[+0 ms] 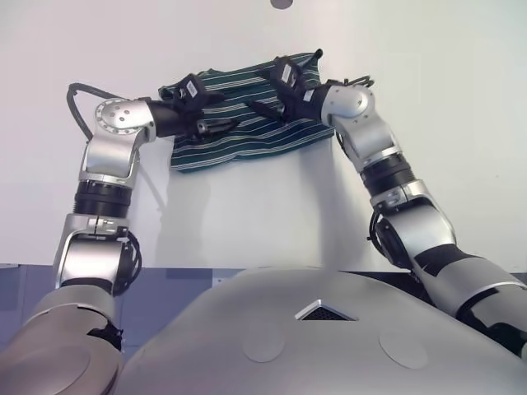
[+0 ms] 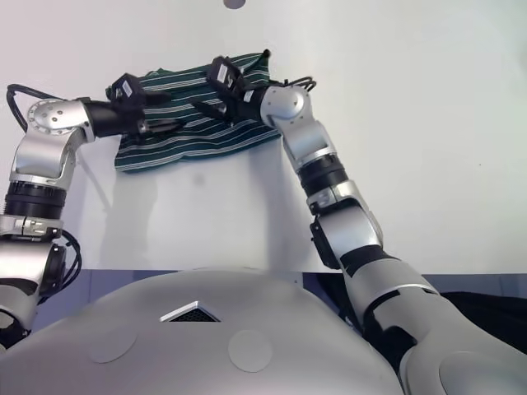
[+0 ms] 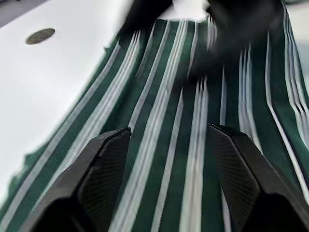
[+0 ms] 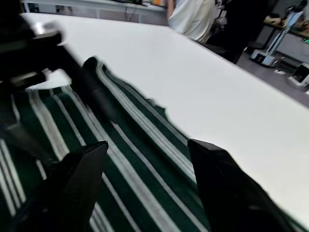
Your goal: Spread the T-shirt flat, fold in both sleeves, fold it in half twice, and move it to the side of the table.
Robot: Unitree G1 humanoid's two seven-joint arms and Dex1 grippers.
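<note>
At twelve o'clock on the table (image 1: pixel 272 214), our left gripper (image 3: pixel 169 137) and right gripper (image 4: pixel 147 147) hang close together, empty, over the T-shirt (image 1: pixel 247 141). We fear pinching a single layer would bunch it.

No readable text, label, number or sign appears on anything.

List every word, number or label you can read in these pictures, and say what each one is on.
No text can be read.
T-shirt: stripes only, no print showing.
Small pale patches on the left gripper and the right gripper: too small and blurred to read.
</note>
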